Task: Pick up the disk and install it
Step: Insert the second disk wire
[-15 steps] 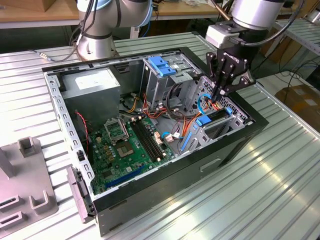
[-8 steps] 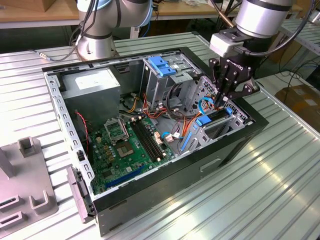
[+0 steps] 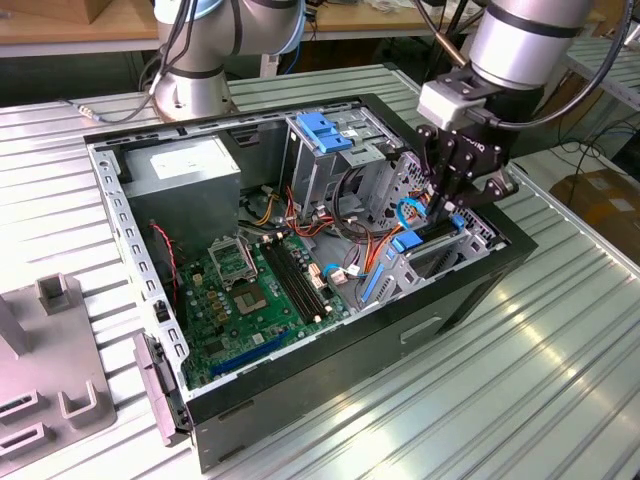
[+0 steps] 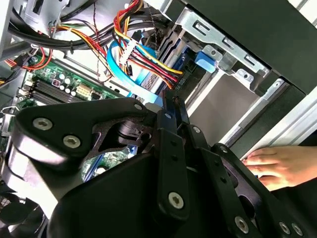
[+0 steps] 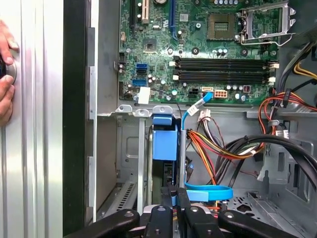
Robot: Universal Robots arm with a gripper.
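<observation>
In the exterior view, going from its left, a grey fixture block (image 3: 55, 370) lies on the ribbed metal table (image 3: 560, 350) beside the open computer case (image 3: 300, 260). Inside the case lies the green motherboard (image 3: 250, 295); beyond it stands the drive cage with a blue top (image 3: 325, 135). At the case's right end my gripper (image 3: 452, 205) reaches down, fingers closed on the disk (image 3: 425, 240), which stands edgewise in its bay. In the first wrist view a person's hand (image 5: 6, 74) rests on the table outside the case.
</observation>
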